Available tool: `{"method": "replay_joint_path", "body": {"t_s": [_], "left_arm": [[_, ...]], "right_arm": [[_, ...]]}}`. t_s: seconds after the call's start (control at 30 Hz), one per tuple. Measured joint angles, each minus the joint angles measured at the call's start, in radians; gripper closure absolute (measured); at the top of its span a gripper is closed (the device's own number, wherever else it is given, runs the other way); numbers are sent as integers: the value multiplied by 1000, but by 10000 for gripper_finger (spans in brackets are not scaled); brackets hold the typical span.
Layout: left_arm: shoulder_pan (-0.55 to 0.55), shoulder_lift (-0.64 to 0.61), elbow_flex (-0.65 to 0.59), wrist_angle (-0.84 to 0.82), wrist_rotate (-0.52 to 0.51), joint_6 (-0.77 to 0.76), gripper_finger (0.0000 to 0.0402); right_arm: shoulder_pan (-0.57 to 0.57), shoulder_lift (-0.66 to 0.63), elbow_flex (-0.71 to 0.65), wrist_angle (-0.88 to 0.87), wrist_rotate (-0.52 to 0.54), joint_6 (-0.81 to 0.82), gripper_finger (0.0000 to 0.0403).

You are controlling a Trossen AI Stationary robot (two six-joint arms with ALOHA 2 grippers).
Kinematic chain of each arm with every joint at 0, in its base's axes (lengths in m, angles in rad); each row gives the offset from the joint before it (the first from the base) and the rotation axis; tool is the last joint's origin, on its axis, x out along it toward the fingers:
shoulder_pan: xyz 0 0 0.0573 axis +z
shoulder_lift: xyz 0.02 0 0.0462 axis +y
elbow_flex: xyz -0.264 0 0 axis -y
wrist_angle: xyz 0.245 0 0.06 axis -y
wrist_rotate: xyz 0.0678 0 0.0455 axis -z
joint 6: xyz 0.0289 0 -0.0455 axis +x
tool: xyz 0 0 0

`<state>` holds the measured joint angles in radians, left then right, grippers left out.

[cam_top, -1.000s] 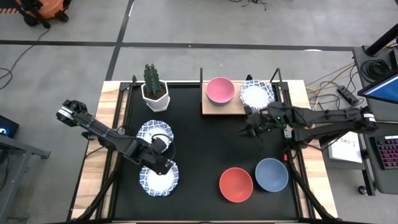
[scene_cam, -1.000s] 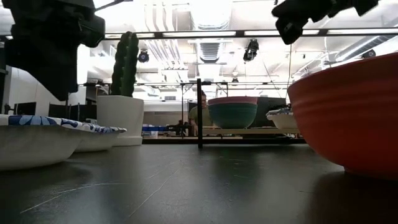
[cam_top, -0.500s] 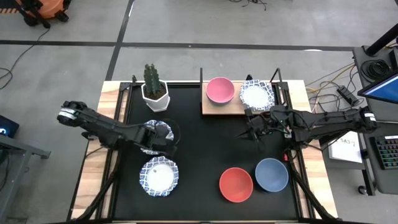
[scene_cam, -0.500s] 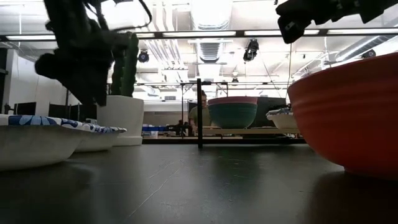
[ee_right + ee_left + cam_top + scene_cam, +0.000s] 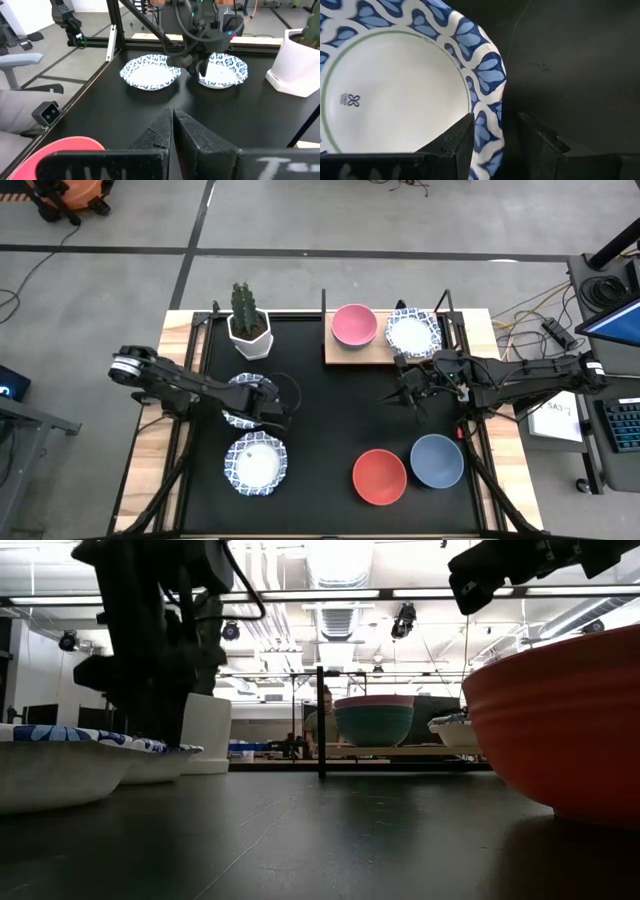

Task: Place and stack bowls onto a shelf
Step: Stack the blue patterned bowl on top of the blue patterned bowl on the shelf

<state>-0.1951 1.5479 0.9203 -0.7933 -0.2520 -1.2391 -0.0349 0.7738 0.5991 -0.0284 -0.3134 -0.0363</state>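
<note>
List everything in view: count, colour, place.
patterned bowls: 3 seen, white with blue rims; two on the table's left, one on the shelf's right side
pink bowl: 1, on the shelf's left side, nested in a green bowl
red bowl: 1, front of the table
blue bowl: 1, beside the red one
shelf: 1, light wood, black posts, table's rear
cactus pot: 1, white, rear left
left tool: open, fingers straddling the rear-left patterned bowl's rim
right tool: shut, above mid-table

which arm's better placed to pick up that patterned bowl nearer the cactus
Left. The left gripper has its fingers open astride the patterned bowl's rim. The right gripper hangs shut across the table.
</note>
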Motion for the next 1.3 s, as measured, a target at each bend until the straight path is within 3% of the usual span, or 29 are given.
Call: {"method": "replay_joint_path", "body": {"t_s": [0.23, 0.53, 0.7, 1.0, 1.2, 1.3], "left_arm": [[0, 95, 6, 23, -2, -15, 282], [-10, 161, 110, -2, -5, 74, 391], [-35, 162, 225, -60, -49, 186, 396], [-132, 164, 494, 0, -203, 716, 400], [-121, 164, 557, 252, -255, 1163, 400], [-78, 164, 557, 389, -255, 1301, 400]], "right_arm": [[0, 0, 0, -1, 0, 0, 394], [0, -1, 0, -26, 0, 17, 394], [0, -22, 0, -72, -1, 36, 394], [25, -162, -55, -102, -5, 24, 394], [53, -242, -81, -95, -5, 15, 394], [75, -263, -84, -93, -6, 10, 394]]}}
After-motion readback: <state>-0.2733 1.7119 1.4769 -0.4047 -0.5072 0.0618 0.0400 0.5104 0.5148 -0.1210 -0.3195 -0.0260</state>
